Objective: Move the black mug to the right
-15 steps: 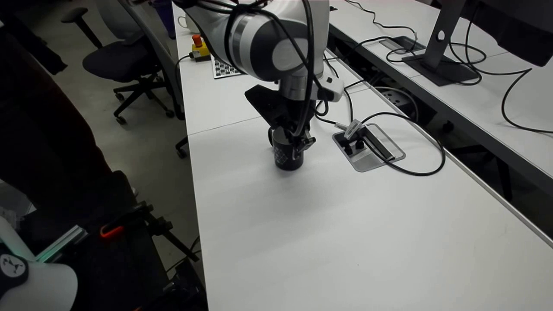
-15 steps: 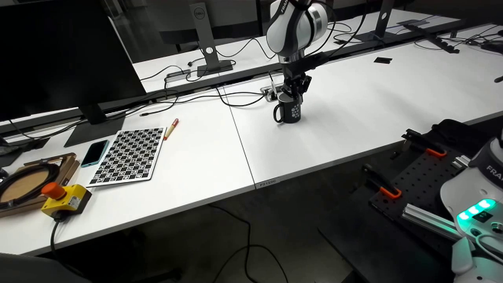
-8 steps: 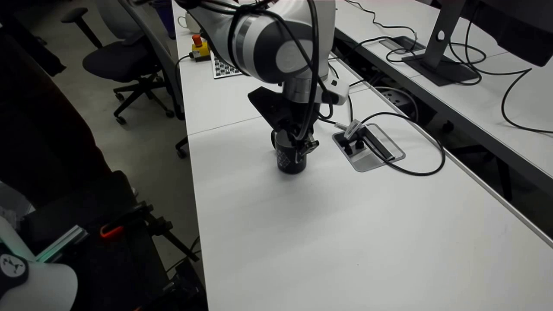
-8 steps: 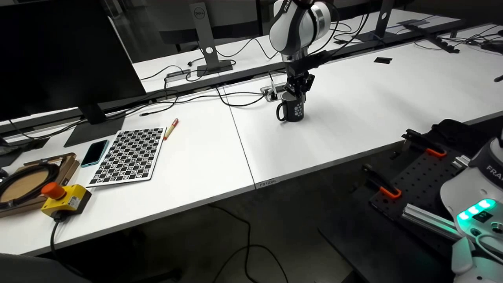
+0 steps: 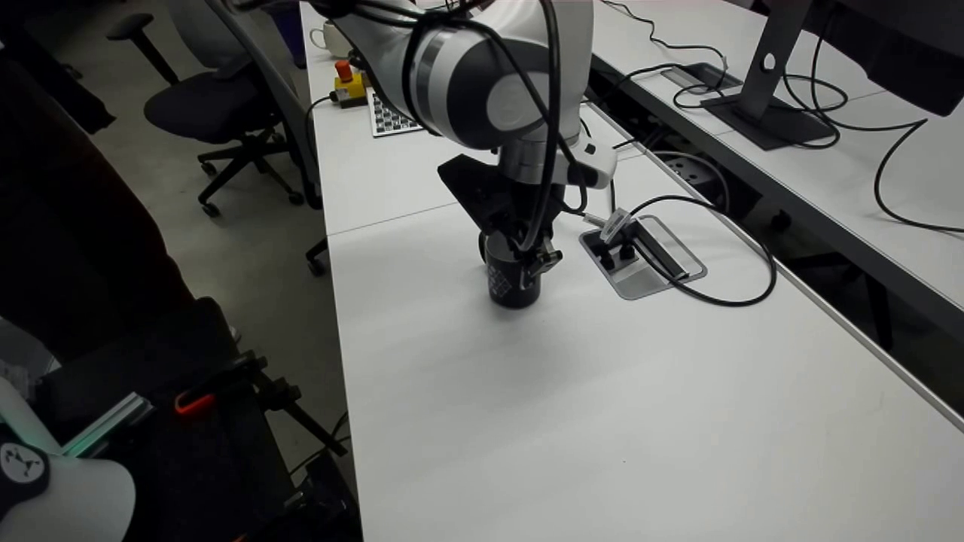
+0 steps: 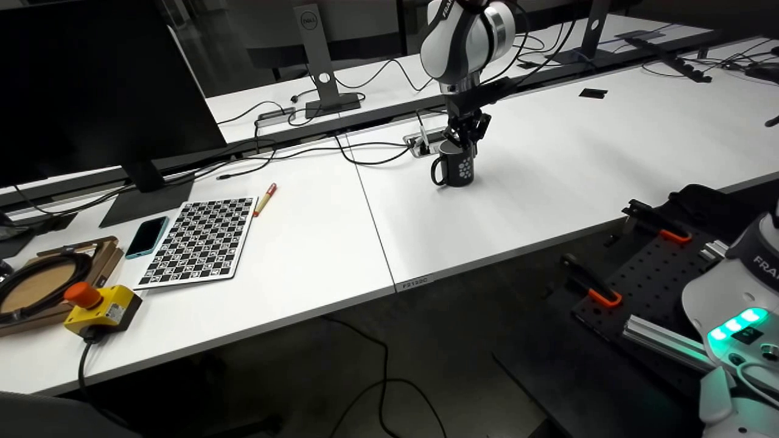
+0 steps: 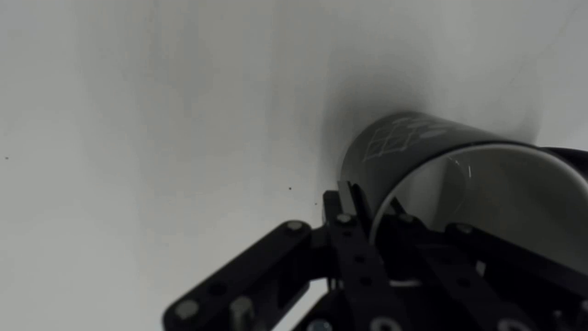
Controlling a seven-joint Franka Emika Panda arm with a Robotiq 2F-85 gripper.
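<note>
Black mug (image 6: 457, 170) is shifting a bit farther from the seam (image 5: 392, 219) in the counter (image 5: 640, 421) vs half a second ago, both exterior views; fingers (image 7: 347, 202) are travelling with it. They're pinching its wall, one inside, one outside. Mug is standing upright near the cable box (image 5: 639, 286); can't tell if its base is touching the counter. It's showing pale dot and lattice prints, a grey rim, a dark side handle. Cable box is holding plugs (image 5: 606, 260). Well apart, a cardboard box (image 6: 39, 285) is holding coiled black cable (image 6: 84, 267).
</note>
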